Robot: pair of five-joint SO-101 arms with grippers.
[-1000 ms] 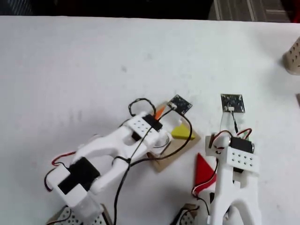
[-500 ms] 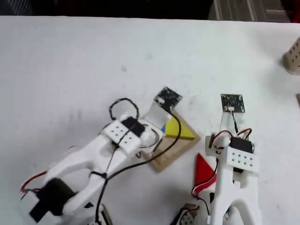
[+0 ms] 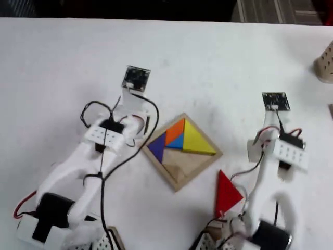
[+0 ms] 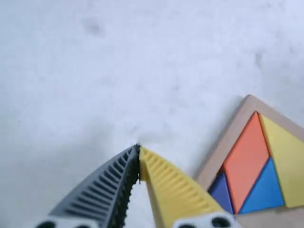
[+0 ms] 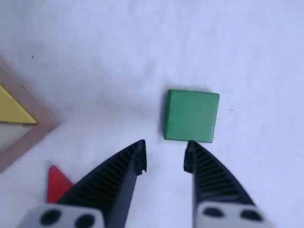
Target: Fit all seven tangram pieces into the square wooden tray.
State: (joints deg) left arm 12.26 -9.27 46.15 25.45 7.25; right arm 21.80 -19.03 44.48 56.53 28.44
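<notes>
The square wooden tray [image 3: 179, 171] lies mid-table, turned like a diamond. It holds an orange [image 3: 177, 128], a blue [image 3: 177, 141], a yellow [image 3: 195, 139] and a purple piece [image 3: 157, 147]; its near half is bare wood. A red triangle [image 3: 227, 191] rests on the table by the tray's near right side. My left gripper [image 4: 138, 148] is shut on nothing, over bare table left of the tray [image 4: 227, 138]. My right gripper [image 5: 165, 151] is open, just short of a green square [image 5: 192, 115] lying flat on the table. The red triangle [image 5: 57, 184] and the tray's corner [image 5: 34, 119] both lie to its left.
The left arm [image 3: 104, 138] stretches from the near left corner, the right arm [image 3: 276, 156] from the near right. A pale pegged object [image 3: 326, 62] stands at the right edge. White table extends behind the tray.
The left arm swung off the tray toward the far left, uncovering the pieces in it. The right arm shifted to the right and a little farther back.
</notes>
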